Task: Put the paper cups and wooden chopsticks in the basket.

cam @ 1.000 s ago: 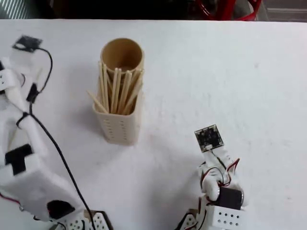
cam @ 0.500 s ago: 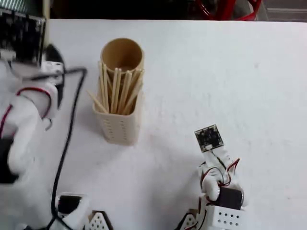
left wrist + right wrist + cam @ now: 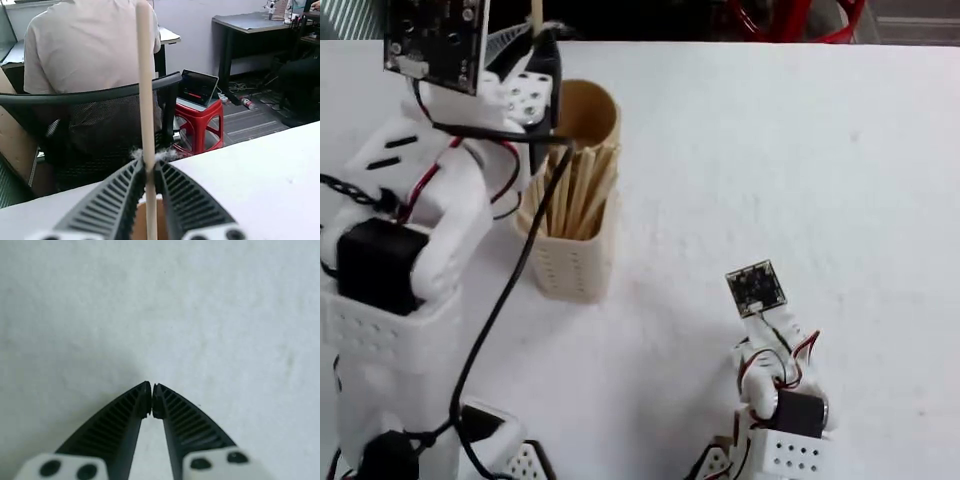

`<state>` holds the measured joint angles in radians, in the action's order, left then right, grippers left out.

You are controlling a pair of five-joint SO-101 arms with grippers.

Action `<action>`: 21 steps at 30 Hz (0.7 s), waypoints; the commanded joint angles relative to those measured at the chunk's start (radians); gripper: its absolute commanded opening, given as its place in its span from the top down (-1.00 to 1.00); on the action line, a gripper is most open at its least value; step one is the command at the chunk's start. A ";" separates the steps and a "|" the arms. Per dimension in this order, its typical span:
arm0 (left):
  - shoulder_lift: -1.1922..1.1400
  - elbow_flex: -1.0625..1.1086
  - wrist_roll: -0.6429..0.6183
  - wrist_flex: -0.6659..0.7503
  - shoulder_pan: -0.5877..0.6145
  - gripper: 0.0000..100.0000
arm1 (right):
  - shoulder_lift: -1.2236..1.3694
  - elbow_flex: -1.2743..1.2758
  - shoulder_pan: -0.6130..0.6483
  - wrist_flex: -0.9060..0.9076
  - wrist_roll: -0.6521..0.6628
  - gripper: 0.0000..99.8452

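Note:
A cream perforated basket (image 3: 568, 262) stands at the table's left middle with a brown paper cup (image 3: 582, 112) and several wooden chopsticks (image 3: 576, 190) in it. My left gripper (image 3: 149, 172) is shut on one upright wooden chopstick (image 3: 145, 90), held above the cup. In the high view the left gripper (image 3: 538, 60) is just beside the cup's far rim, and the chopstick tip (image 3: 535, 14) sticks up. My right gripper (image 3: 151, 400) is shut and holds nothing, low over bare white table.
The right arm (image 3: 772, 400) rests folded at the front right of the white table (image 3: 800, 150). The left arm's body and black cable (image 3: 510, 270) crowd the basket's left side. A red stool (image 3: 790, 18) stands beyond the far edge.
The left arm has swung up from the table's left edge and in over the basket, carrying the chopstick above the cup. The right arm has stayed still.

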<state>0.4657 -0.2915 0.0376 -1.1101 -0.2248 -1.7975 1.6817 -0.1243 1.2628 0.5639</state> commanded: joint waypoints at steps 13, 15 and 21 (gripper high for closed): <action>-0.059 -0.035 0.037 0.014 -0.039 0.87 | -0.007 0.009 -0.004 -0.016 0.003 0.96; -0.059 -0.035 0.037 -0.017 -0.039 0.81 | -0.007 0.009 -0.004 -0.016 0.003 0.96; -0.059 -0.040 0.037 -0.037 -0.036 0.79 | -0.007 0.009 -0.004 -0.016 0.003 0.96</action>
<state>0.4074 -0.2900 0.0652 -1.1439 -0.2601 -1.7975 1.6817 -0.1243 1.2628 0.5639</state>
